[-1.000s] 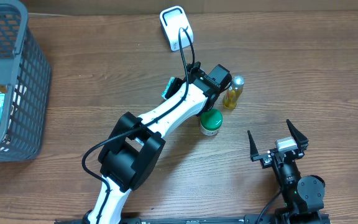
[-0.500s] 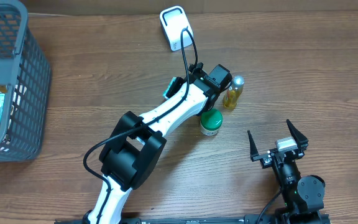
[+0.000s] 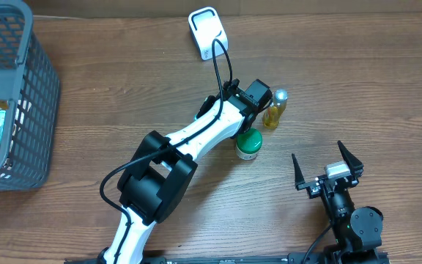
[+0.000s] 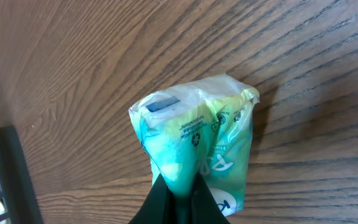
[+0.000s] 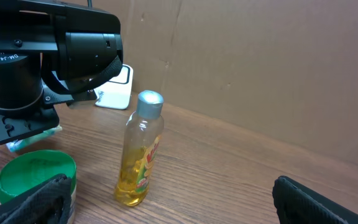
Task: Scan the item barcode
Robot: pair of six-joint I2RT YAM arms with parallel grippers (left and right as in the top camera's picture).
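Bottle (image 3: 275, 108) and green-lidded jar (image 3: 248, 144) stand just beside left gripper (image 4: 178, 188), pinched on green packet (image 4: 197, 140); right gripper (image 3: 327, 170) spread wide over wood table (image 3: 343, 66), cardboard wall (image 5: 260, 62) behind.

Pouch (image 4: 194, 140): crinkled green-teal plastic with a dark blue patch at its upper left and small print on the side. Lower end pinched in the left end effector (image 4: 178, 193), mid wrist frame. Scanner (image 3: 207, 33): white, lying on the desk (image 3: 357, 66), top centre of the overhead frame.

Overhead, the left arm (image 3: 196, 136) is hiding the green packet (image 4: 194, 140) from you; the wrist view is cutting off its bottom.
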